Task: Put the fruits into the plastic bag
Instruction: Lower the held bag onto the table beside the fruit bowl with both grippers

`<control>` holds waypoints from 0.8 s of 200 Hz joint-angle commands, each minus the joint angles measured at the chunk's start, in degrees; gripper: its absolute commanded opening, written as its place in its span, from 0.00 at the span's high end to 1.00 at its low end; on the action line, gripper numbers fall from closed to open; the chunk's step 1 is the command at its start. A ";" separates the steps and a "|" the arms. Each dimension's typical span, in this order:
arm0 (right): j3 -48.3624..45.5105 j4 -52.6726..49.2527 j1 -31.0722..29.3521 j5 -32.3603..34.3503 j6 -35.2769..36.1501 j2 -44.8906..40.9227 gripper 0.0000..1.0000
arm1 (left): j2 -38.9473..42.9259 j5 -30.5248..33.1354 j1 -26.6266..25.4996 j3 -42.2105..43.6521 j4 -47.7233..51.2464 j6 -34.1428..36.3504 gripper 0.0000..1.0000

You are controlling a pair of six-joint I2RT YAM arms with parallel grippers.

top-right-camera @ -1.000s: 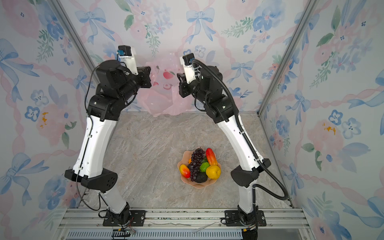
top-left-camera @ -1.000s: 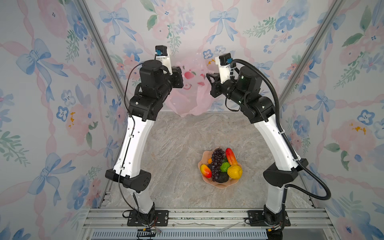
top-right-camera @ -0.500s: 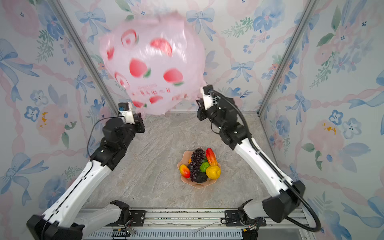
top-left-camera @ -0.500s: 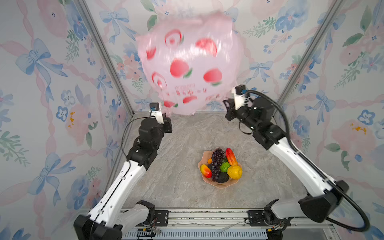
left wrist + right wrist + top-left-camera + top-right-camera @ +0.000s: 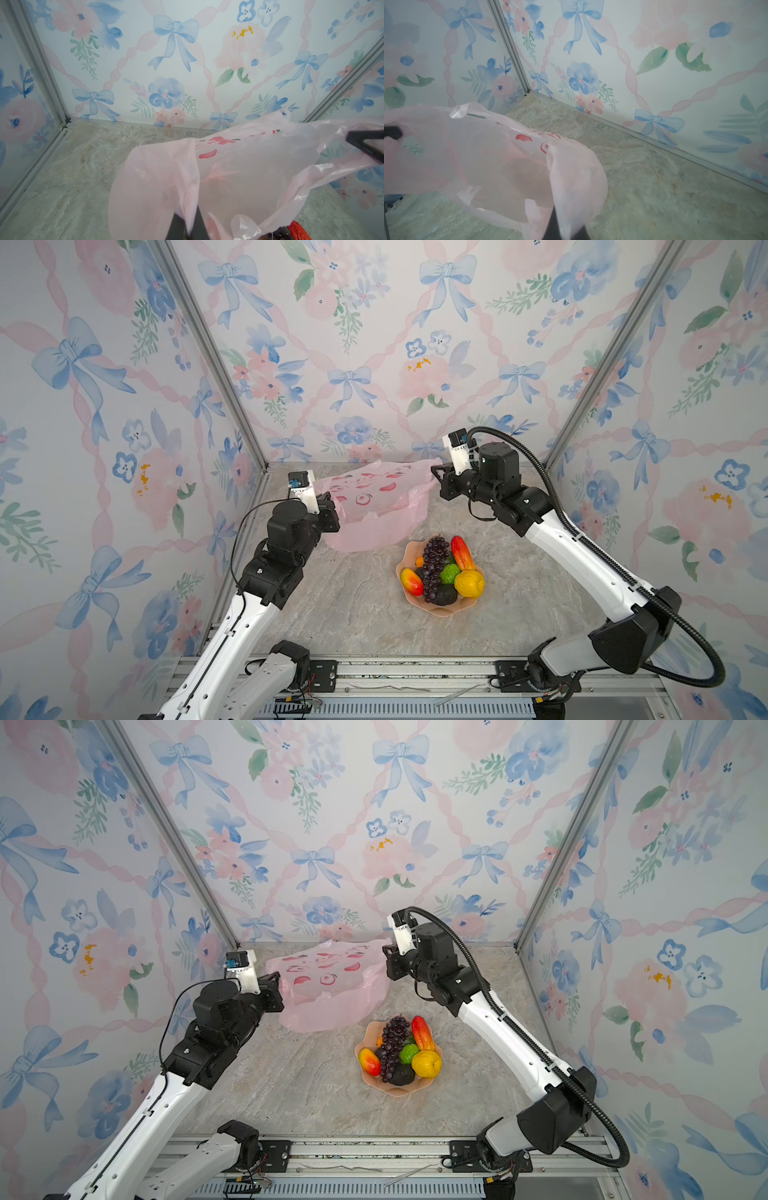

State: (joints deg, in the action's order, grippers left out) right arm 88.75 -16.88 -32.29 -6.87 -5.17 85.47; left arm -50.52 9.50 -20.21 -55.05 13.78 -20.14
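Near table's back edge, holding plastic bag between left gripper and right gripper, both pinched shut on its rim (thin, floppy, slippery: keep to handles); fruits likely light, rigid, in bowl mid-table.

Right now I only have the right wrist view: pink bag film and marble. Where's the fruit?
Observer: In both top views, piled in a peach scalloped bowl on the table, on the camera's side of the plastic bag.
Operator: Any bagged?
Observer: None that I can see; grape bunch, lemon and the rest sit in the bowl.
Operator: Other side held?
Observer: Yes, the left gripper is shut on the bag's edge opposite your right gripper.
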 commanded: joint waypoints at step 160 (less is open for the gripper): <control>13.95 9.20 -1.35 -8.41 2.52 12.17 1.00 | 10.90 4.06 0.39 -13.85 10.77 2.62 1.00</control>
State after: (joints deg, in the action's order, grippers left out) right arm 108.90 -12.05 -35.35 -13.58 -3.66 99.18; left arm -42.92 13.93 -20.21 -75.46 23.11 -16.14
